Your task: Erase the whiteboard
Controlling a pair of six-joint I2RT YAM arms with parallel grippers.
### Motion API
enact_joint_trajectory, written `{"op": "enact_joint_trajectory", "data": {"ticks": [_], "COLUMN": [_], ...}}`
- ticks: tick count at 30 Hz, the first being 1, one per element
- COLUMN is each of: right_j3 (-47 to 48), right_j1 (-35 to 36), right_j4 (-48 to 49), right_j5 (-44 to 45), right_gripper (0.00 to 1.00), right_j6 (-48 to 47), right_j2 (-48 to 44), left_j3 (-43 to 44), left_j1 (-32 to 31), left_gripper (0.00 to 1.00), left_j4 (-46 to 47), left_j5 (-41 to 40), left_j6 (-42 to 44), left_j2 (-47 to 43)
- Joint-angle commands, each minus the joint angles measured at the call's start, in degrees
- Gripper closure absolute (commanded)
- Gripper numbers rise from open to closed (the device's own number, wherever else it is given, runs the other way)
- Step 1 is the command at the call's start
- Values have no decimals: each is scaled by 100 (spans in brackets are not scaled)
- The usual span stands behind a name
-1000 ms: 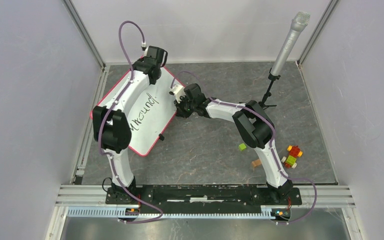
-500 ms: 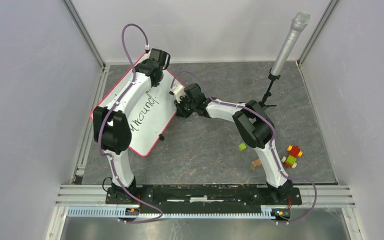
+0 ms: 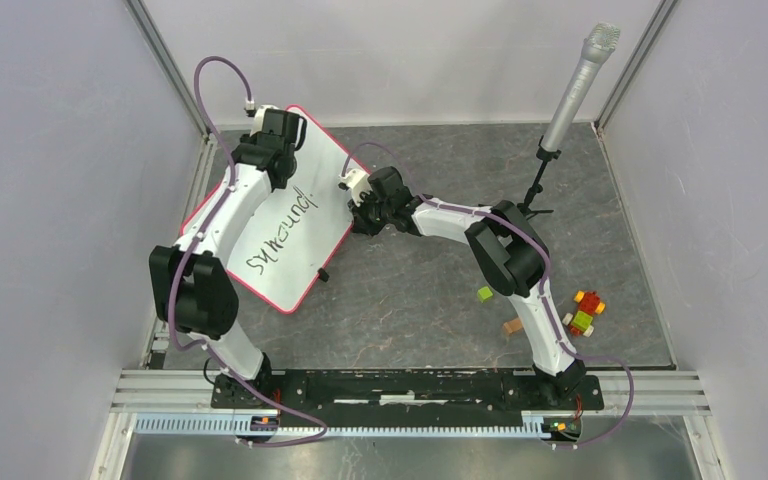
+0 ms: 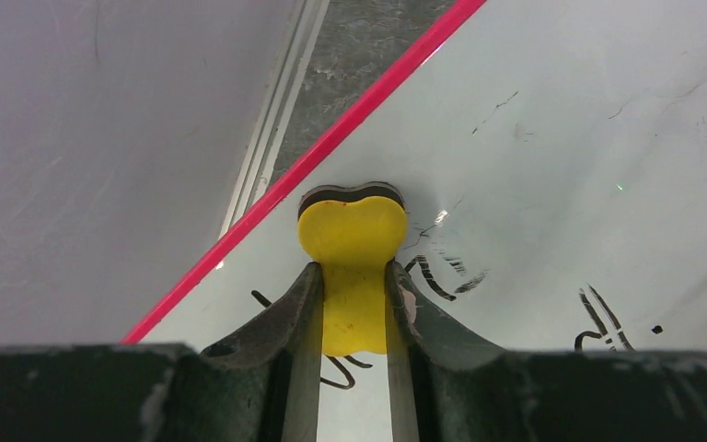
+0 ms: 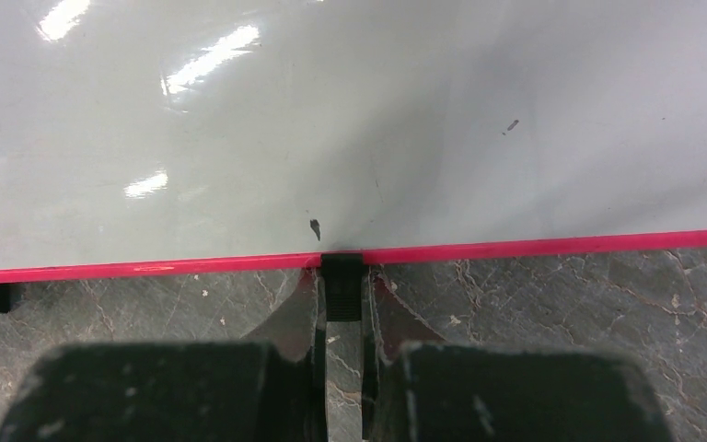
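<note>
My left arm (image 3: 222,215) just swung over to the left, elbow and all. That dragged my left gripper (image 4: 354,276) and the yellow eraser (image 4: 350,230) across the whiteboard (image 3: 325,215) toward its far left edge. The writing (image 3: 282,235) my arm was covering now shows in full.

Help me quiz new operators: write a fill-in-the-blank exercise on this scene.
1. The left gripper grips a ____ eraser held against the whiteboard.
2. The right gripper is shut on a small black ____ at the whiteboard's rim.
3. The toy blocks lie beside the ____ arm.
Missing words: yellow; clip; right.
</note>
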Motion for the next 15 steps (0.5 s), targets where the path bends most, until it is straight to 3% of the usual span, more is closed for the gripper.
{"op": "enact_joint_trajectory", "data": {"ticks": [1, 15], "right_j3": [25, 22], "right_j1": [-168, -175], "right_j4": [-174, -216], "right_j5": [274, 319], "right_gripper": [100, 100], "right_j6": [172, 157], "right_j2": [57, 48], "left_j3": [-174, -177], "left_j1": [62, -921], "left_gripper": [74, 77], "left_j4": [219, 358], "left_j5": [-215, 204], "left_j6": [-223, 18], "left_j2": [-227, 412]}}
